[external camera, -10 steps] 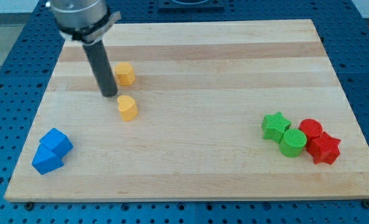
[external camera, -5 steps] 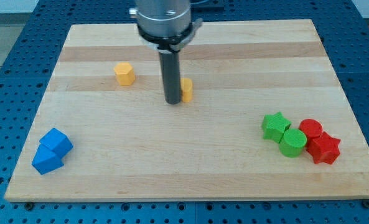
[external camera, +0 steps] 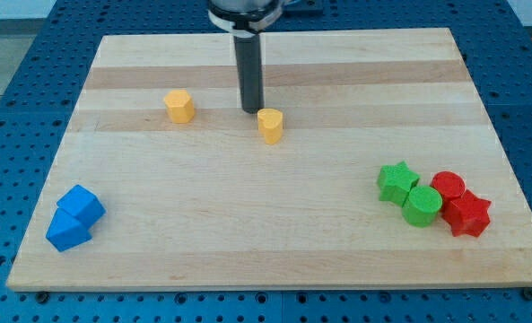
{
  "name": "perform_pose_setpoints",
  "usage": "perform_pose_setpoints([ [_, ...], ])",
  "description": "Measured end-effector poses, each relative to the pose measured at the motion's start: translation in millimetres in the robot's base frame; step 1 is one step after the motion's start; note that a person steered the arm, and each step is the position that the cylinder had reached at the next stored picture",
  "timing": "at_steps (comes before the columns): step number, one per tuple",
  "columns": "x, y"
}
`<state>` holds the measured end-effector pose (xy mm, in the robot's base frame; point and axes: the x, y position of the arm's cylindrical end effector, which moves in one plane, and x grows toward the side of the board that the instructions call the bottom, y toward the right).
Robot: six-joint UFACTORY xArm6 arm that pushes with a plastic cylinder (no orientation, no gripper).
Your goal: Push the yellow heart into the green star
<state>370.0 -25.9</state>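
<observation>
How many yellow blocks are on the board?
2. A yellow block lies toward the view's upper left; the yellow heart sits near the middle, just below-right of my tip. None looks hidden.

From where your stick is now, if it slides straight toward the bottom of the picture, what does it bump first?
Probably the yellow heart, just below and slightly right of my tip. It might only clip its edge.

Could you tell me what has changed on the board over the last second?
My tip pushed the yellow heart toward the view's right, then drew back to just above and left of it. The yellow hexagon, green star, green cylinder, red blocks and blue blocks stayed put.
</observation>
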Motion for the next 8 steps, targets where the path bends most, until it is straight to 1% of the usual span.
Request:
perform_pose_setpoints([
  [3, 28, 10],
  [4, 79, 25],
  [5, 99, 29],
  [6, 96, 16],
  [7, 113, 19],
  [8, 162, 57],
])
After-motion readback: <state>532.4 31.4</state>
